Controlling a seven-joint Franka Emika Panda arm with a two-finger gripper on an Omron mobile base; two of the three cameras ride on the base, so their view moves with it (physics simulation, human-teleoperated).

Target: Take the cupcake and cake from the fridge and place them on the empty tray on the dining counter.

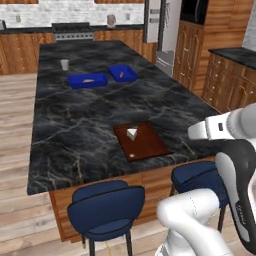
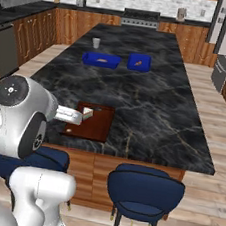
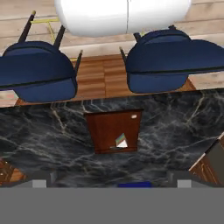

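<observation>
The dark reddish-brown tray (image 1: 145, 145) lies near the front edge of the black marble dining counter (image 1: 80, 120). On the tray's far end sits the cream-white cake wedge (image 1: 132, 133), also seen as cake (image 3: 121, 141) in the hand view. Near the tray's stool-side end lies a tiny pale round thing, apparently the cupcake (image 1: 132, 155). My gripper (image 3: 111, 183) hangs short of the counter and looks down on the tray (image 3: 109, 127). It is open, its fingertips (image 3: 39, 181) wide apart with nothing between them. The grey fridge (image 1: 164, 30) stands at the back right.
Two bright blue trays (image 1: 88, 80) (image 1: 123, 73) and a small cup (image 1: 64, 64) sit on the counter's far half. Blue stools (image 1: 107, 205) (image 1: 197, 177) stand along the near edge. Wooden cabinets (image 1: 230, 82) line the right wall.
</observation>
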